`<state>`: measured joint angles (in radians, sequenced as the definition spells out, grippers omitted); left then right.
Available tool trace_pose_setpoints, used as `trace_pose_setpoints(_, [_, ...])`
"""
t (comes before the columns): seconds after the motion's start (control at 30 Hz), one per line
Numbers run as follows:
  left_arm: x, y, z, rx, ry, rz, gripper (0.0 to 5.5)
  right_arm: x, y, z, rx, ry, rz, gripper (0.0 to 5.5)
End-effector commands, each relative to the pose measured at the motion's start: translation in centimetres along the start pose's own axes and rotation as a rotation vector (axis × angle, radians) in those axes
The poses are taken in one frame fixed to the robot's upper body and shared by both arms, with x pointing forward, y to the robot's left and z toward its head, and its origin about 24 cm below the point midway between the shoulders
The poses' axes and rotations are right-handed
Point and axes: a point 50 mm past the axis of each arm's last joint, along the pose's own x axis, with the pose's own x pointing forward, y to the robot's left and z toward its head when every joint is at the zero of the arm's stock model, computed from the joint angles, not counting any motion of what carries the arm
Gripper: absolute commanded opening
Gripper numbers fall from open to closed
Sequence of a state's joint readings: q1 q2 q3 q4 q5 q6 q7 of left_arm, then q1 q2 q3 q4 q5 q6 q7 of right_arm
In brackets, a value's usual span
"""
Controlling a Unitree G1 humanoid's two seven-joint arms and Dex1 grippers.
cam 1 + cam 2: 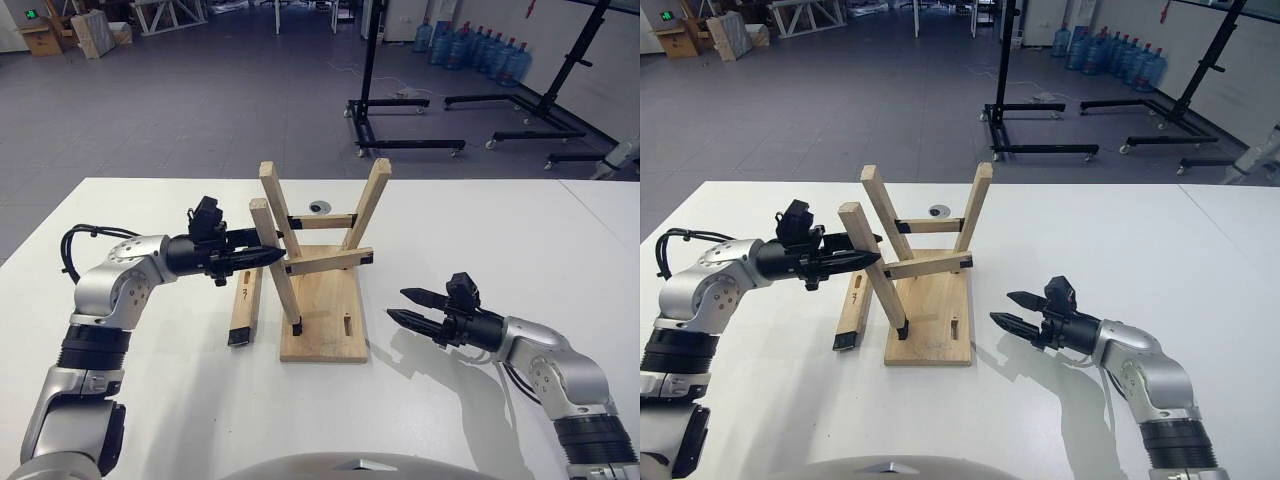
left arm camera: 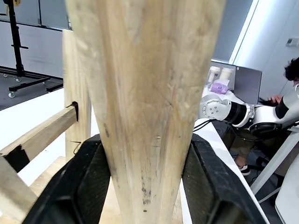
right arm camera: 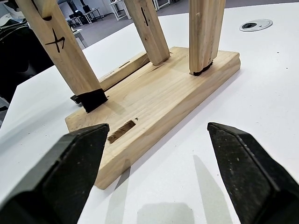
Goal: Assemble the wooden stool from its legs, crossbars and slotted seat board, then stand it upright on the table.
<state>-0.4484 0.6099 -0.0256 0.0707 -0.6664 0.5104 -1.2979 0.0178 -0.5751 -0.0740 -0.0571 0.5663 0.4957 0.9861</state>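
Pale wood, half built: the slotted seat board lies flat on the white table with three legs rising from it, the far two tied by one crossbar, a second jutting from the near leg with its right end free. Our left gripper is clamped on the near leg, a finger on either side of the post, well above where its dark tip meets the board. The fourth leg lies loose on the table just below that gripper, beside the board's edge. Our right gripper hovers just off the board's other side, jaws spread wide and holding nothing, with an empty slot just ahead of its tips.

We judge the step in hand to be seating the gripped leg; whether it is fully home we cannot tell. To do it well we keep the post in line with its slot. We press straight down, not sideways, so the crossbar joints do not rack, and we bring the free gripper against the board to pin it.
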Motion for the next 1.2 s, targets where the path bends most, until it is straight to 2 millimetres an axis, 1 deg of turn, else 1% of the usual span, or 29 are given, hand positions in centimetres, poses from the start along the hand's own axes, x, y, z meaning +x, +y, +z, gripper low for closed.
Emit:
trace_pose_setpoints(0.03, [-0.6, 0.4, 0.1, 0.035, 0.135, 0.011, 2.04, 0.3, 0.1, 0.2, -0.023, 0.001, -0.003, 3.88])
trace_pose_setpoints(0.1, [-0.7, 0.1, 0.1, 0.039, 0.176, -0.025, 2.04, 0.3, 0.2, 0.1, -0.020, 0.001, 0.000, 3.88])
trace_pose_setpoints(0.23, [-0.7, -0.3, -0.5, 0.051, 0.295, -0.073, 2.04, 0.5, 0.4, -0.1, -0.016, 0.000, 0.003, 3.88])
trace_pose_setpoints(0.3, [-0.3, -0.5, -1.0, 0.081, 0.344, -0.079, 2.04, 0.5, 0.3, 0.0, -0.016, -0.001, 0.000, 3.88])
trace_pose_setpoints(0.4, [0.8, -0.3, -1.9, 0.180, 0.432, -0.016, 2.04, 0.4, 0.3, -0.1, -0.018, 0.004, -0.005, 3.88])
trace_pose_setpoints(0.5, [1.8, -0.9, -2.0, 0.218, 0.436, -0.013, 2.04, 0.5, 0.3, -0.2, -0.016, 0.006, -0.007, 3.88])
trace_pose_setpoints(0.57, [2.0, -1.0, -2.1, 0.235, 0.433, 0.009, 2.03, 0.4, 0.3, -0.2, -0.014, 0.005, -0.011, 3.88])
trace_pose_setpoints(0.77, [1.5, -0.5, -1.9, 0.210, 0.396, 0.063, 2.03, 0.5, 0.2, -0.2, -0.016, 0.006, -0.015, 3.88])
trace_pose_setpoints(0.8, [1.4, -0.4, -1.8, 0.217, 0.388, 0.074, 2.40, 0.5, 0.1, -0.1, -0.017, 0.006, -0.017, 3.88])
trace_pose_setpoints(0.9, [1.4, 0.4, -0.9, 0.279, 0.323, 0.163, 2.84, 0.6, 0.0, 0.0, -0.023, 0.004, -0.023, 3.88])
trace_pose_setpoints(0.97, [1.0, 0.1, -0.5, 0.298, 0.295, 0.200, 3.15, 0.6, 0.0, -0.1, -0.022, 0.001, -0.030, 3.88])
trace_pose_setpoints(1.0, [0.7, -0.1, -0.6, 0.300, 0.296, 0.217, 3.25, 0.6, 0.0, -0.2, -0.019, 0.000, -0.035, 3.88])
trace_pose_setpoints(1.03, [0.2, -0.2, -0.8, 0.299, 0.306, 0.257, 3.49, 0.6, 0.0, -0.2, -0.016, -0.002, -0.039, 3.88])
trace_pose_setpoints(1.07, [-0.4, -0.5, -1.1, 0.295, 0.318, 0.300, 3.59, 0.6, 0.1, -0.3, -0.013, -0.005, -0.044, 3.88])
trace_pose_setpoints(1.13, [-1.2, -1.5, -1.8, 0.291, 0.329, 0.337, 3.99, 0.5, 0.2, -0.6, -0.007, -0.010, -0.056, 3.88])
trace_pose_setpoints(1.2, [-1.7, -3.8, -2.7, 0.265, 0.305, 0.304, 3.99, 0.3, 0.4, -0.9, 0.004, -0.015, -0.073, 3.88])
